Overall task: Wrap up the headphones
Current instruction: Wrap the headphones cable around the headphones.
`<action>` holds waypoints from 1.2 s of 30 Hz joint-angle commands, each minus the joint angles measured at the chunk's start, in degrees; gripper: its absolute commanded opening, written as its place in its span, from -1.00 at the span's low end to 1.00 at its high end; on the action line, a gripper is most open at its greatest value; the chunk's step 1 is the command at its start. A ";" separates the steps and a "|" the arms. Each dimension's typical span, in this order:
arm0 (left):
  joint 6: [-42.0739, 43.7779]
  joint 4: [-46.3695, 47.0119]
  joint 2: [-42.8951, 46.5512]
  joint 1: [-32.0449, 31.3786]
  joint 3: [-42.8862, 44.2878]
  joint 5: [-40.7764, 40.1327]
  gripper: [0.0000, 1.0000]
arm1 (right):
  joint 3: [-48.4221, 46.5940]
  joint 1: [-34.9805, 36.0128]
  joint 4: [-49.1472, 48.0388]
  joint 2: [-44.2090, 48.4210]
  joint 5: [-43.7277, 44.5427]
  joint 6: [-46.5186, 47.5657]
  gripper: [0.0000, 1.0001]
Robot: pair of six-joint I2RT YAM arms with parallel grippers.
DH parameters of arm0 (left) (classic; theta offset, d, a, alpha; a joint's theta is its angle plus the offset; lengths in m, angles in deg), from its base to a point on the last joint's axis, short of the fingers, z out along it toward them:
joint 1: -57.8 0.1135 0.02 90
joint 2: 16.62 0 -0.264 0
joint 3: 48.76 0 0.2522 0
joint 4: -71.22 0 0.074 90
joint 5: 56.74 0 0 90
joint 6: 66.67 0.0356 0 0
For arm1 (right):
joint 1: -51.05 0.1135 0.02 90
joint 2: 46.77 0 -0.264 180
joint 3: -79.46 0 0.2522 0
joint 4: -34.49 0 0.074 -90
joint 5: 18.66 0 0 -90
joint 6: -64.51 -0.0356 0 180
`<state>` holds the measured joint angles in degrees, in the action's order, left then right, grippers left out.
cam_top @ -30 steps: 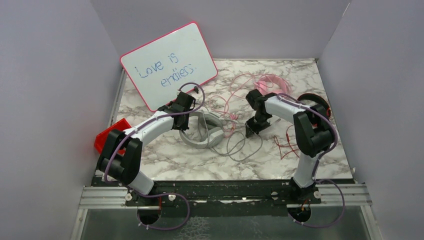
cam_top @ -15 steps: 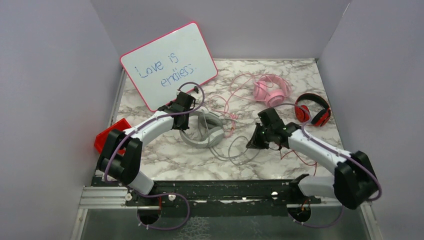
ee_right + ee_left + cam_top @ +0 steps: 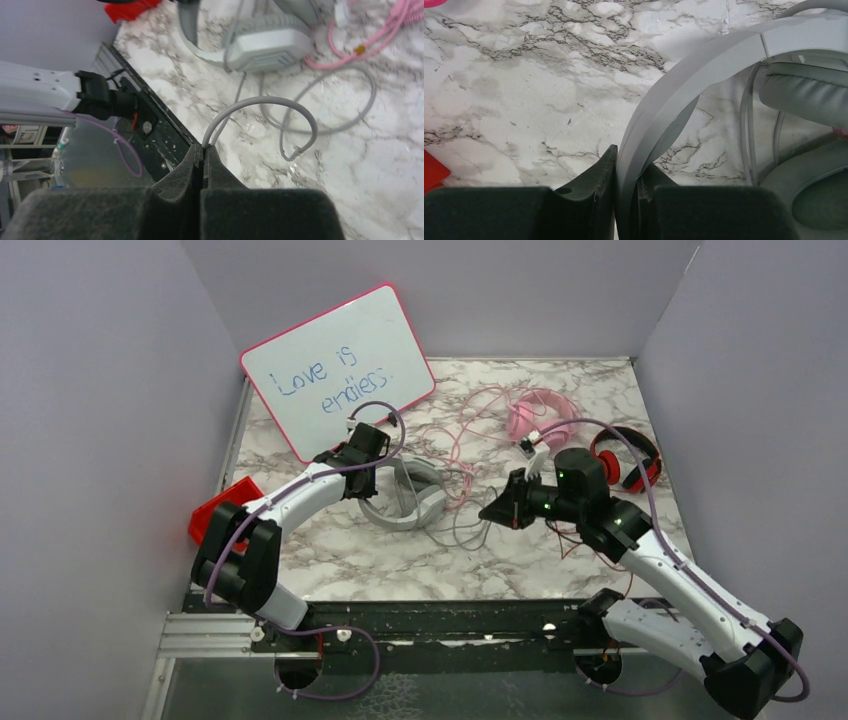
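Marble desk (image 3: pixel 330 560) carries all the things. Nearest, the right arm has risen and turned its wrist to the left within the last second. The right tool (image 3: pixel 202 150) is clenched on the grey cable (image 3: pixel 280 102), which rises out of it in an arch and falls back to loose loops on the desk. I judge that the cable is now caught and the winding can begin, but no turn is made yet.

Further in, the left tool (image 3: pixel 626 165) has not moved. It grips the headband of the grey headphones (image 3: pixel 724 50), which rest at the middle of the desk. A pink cable (image 3: pixel 350 52) lies just beside the grey cup and loops, and it may be dragged along.

Behind are the pink headphones (image 3: pixel 522 420) and the red headphones (image 3: pixel 640 468), both unwrapped. A red bin (image 3: pixel 222 508) sits at the left and a whiteboard (image 3: pixel 340 370) at the back.
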<state>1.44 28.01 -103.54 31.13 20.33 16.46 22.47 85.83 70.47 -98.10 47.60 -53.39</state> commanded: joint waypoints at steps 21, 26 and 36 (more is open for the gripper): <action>10.09 -2.77 13.48 -2.24 14.01 1.52 -1.00 | -36.93 0.22 6.07 -17.62 9.29 17.78 -0.99; 9.54 -3.34 15.72 -2.24 15.07 1.94 -1.00 | -36.84 0.20 5.92 -16.46 12.94 17.27 -0.99; 16.36 -2.15 16.30 -2.42 14.71 11.98 -1.00 | -44.67 0.20 3.48 -21.73 0.52 24.38 -1.00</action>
<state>15.10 23.07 -89.57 28.90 32.92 23.32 -17.70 85.88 75.78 -118.08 54.96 -33.33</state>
